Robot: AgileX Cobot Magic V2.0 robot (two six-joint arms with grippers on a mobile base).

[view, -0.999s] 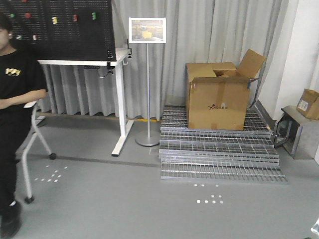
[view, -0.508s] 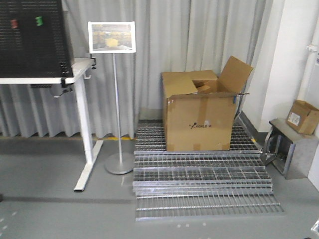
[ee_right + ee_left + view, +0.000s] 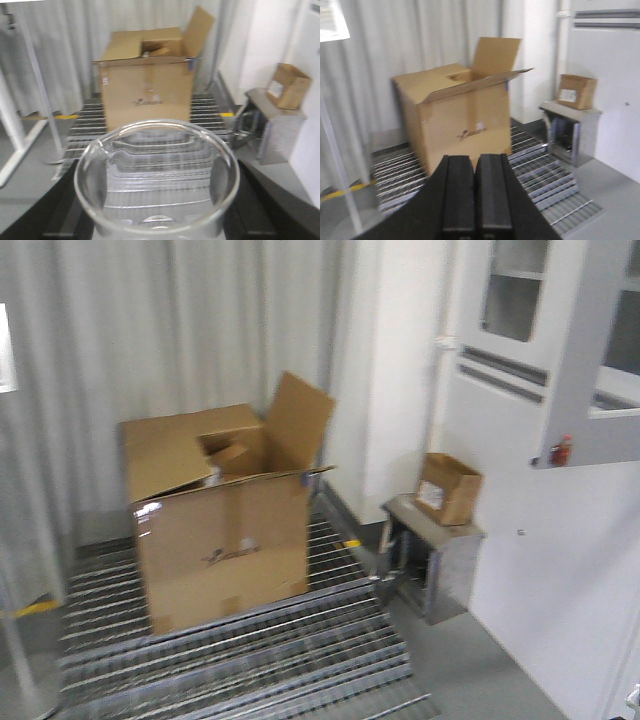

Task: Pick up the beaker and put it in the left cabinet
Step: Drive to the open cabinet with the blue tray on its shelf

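One large cardboard box point(image 3: 225, 530) sits on metal grating point(image 3: 260, 645) beyond the beaker point(image 3: 156, 177).

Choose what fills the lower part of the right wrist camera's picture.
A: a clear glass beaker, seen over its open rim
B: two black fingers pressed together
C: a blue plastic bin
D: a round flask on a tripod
A: the beaker spans the lower half of that view, and its clear round rim sits in front of the large cardboard box on the metal grating.

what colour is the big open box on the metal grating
Brown cardboard; the big box shows best in the right wrist view.
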